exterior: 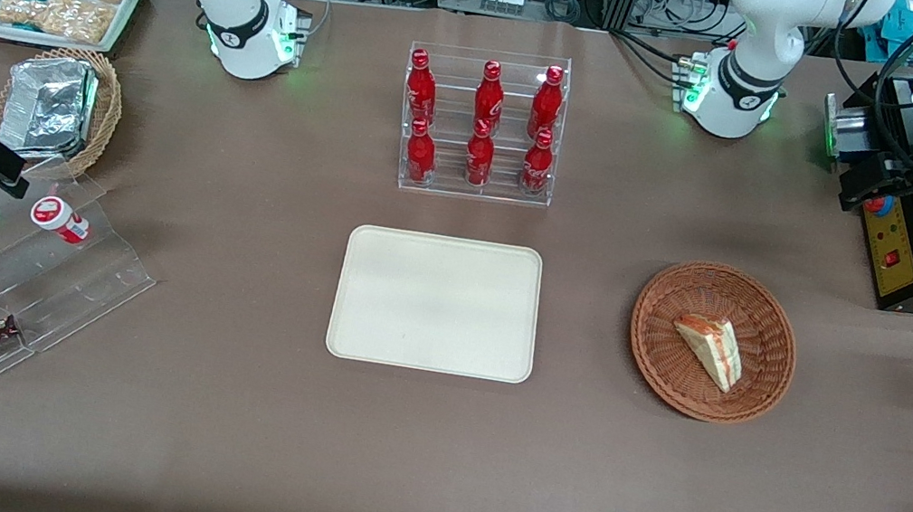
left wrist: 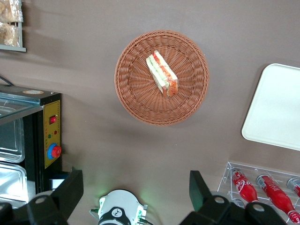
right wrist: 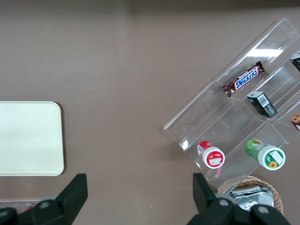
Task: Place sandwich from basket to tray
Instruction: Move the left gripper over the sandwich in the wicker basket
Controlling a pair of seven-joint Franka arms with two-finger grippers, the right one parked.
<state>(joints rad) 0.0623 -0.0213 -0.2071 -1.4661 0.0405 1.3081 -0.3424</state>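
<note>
Hand [left wrist: 136,194] open, apparently high above basketed sandwich [left wrist: 162,73].

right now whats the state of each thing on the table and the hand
sandwich: lying in the basket, untouched
basket: holds only the sandwich
tray: bare, flat on the table
hand: open, high above the table, holding nothing
cola bottles: upright in the clear rack
tan basket: holds a foil packet
</note>
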